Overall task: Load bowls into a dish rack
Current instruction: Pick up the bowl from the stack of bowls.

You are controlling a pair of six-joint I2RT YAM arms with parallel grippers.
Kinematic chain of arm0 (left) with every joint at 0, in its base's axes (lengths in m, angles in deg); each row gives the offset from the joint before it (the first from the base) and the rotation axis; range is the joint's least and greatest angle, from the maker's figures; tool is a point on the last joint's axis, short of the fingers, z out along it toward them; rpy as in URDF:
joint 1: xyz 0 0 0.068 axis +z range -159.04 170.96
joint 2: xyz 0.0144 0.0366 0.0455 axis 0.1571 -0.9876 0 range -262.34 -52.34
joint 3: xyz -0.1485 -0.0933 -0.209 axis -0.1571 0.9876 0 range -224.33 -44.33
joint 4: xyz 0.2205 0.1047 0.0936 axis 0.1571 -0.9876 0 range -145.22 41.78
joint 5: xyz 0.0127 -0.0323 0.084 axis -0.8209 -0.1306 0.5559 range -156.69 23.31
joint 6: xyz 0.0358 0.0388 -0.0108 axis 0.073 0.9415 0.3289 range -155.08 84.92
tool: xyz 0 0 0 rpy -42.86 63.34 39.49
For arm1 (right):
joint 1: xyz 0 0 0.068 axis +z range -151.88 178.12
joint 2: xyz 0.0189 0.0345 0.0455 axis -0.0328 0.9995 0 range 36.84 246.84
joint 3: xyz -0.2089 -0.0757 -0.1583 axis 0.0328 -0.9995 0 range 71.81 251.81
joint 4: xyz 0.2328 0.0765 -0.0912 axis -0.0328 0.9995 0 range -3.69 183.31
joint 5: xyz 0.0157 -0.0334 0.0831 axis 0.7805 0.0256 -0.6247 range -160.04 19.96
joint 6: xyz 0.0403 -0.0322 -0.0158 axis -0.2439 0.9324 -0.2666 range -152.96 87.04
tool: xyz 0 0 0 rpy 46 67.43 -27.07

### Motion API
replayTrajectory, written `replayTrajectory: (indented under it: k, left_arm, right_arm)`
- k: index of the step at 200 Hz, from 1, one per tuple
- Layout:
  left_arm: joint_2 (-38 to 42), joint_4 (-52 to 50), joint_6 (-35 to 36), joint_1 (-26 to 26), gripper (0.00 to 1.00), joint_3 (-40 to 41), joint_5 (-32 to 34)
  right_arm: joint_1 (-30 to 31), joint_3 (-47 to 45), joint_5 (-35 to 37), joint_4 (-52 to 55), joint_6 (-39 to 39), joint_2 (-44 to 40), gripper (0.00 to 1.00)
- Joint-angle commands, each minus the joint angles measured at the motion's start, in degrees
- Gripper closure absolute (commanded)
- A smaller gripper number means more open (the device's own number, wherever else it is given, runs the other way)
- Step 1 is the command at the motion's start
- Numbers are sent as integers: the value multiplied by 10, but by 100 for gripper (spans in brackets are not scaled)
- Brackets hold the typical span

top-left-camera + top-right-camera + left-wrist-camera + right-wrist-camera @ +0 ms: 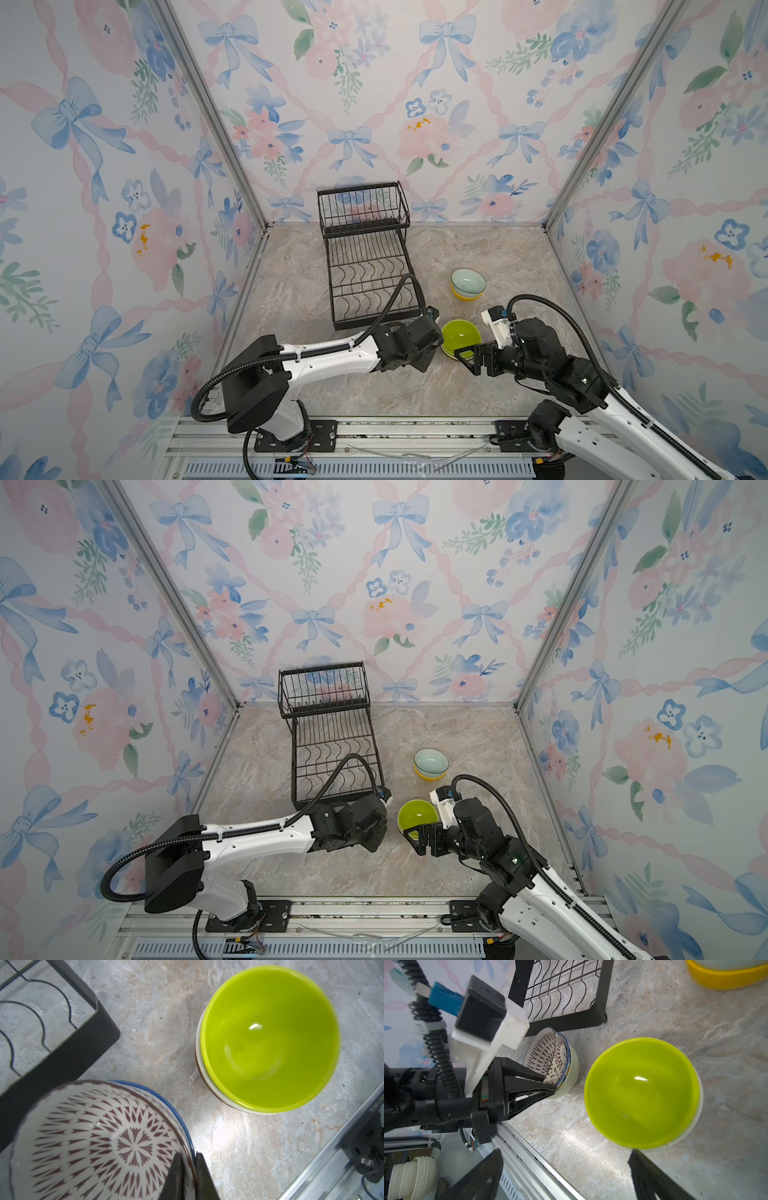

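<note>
Beside the dish rack's front right corner, the patterned bowl (93, 1142) is clamped at its rim by the left gripper (188, 1154); the right gripper (565, 1152) is spread wide. The blue-rimmed bowl (172, 1108) nested beneath could be dragged up.

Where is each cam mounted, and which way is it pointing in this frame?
Both top views: high at the front, looking down and forward at the dish rack; the left arm and right arm show.
Left wrist: on the left arm, looking down past the left gripper, which pinches the patterned bowl at its rim.
Right wrist: on the right arm, looking past the open right gripper toward the left gripper.
Shared: both wrist views catch the lime green bowl and a corner of the dish rack.
</note>
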Motion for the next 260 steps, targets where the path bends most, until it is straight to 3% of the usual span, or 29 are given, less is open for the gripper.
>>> replayTrajectory:
  k: [1, 86, 166, 205, 260]
  left_arm:
    - [15, -9, -15, -7, 100, -20, -1]
    - [12, -9, -21, -11, 100, -33, 9]
    - [78, 18, -6, -10, 100, -30, 28]
    - [127, 81, 6, 16, 100, -2, -21]
    - [219, 207, 10, 125, 100, 65, -138]
  right_arm:
    - [7, -10, -2, -15, -8, 1, 4]
    - [7, -19, -1, -24, -11, 4, 4]
    - [7, 5, 10, -62, -6, 31, 4]
    - [7, 51, 12, -74, 8, 74, 4]
    - [7, 133, 37, -80, 46, 141, 4]
